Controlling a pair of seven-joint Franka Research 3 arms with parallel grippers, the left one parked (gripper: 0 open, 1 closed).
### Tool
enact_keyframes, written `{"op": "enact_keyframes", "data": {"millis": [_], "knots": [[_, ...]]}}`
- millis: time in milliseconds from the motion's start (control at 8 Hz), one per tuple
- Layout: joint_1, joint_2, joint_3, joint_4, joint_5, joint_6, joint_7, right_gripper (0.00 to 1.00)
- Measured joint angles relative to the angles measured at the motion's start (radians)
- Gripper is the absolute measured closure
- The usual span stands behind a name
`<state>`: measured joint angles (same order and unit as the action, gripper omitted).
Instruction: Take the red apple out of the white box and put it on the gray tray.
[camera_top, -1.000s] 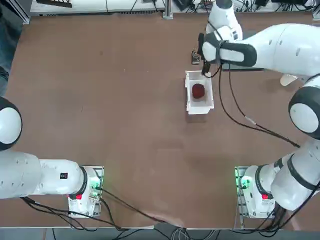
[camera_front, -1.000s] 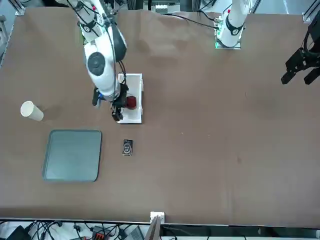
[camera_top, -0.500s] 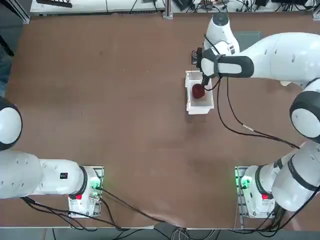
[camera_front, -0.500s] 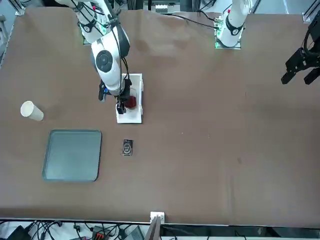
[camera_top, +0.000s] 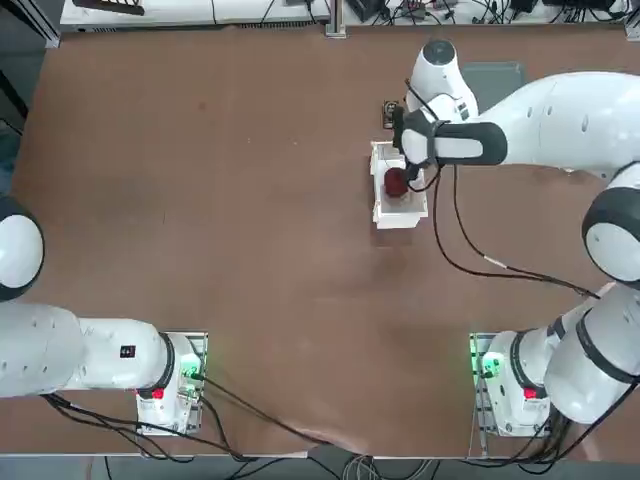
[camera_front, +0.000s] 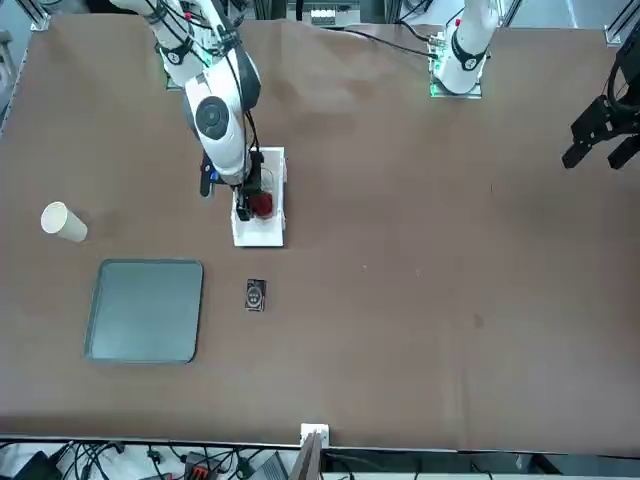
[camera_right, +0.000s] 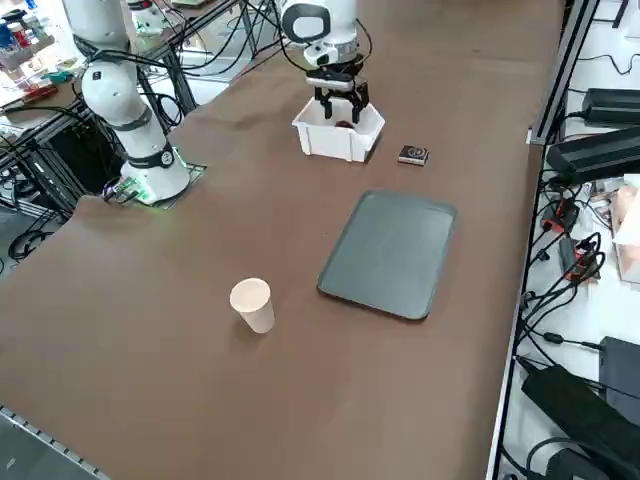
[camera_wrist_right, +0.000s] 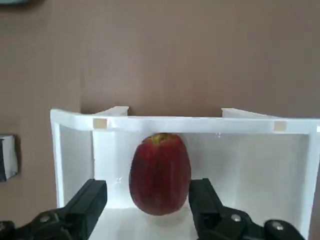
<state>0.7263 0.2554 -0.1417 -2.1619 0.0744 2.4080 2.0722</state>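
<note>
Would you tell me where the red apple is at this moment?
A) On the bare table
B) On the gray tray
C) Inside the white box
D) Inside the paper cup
C: the red apple lies within the walls of the white box.

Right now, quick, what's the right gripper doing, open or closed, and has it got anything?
Right gripper: open, fingers spread at the white box, holding nothing; the red apple sits inside the box.
</note>
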Motion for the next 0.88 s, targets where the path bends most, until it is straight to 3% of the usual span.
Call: {"op": "enact_keyframes", "data": {"millis": [875], "knots": [[0.003,0.045,0.000,-0.009,0.000,0.053,-0.010,0.00]]}}
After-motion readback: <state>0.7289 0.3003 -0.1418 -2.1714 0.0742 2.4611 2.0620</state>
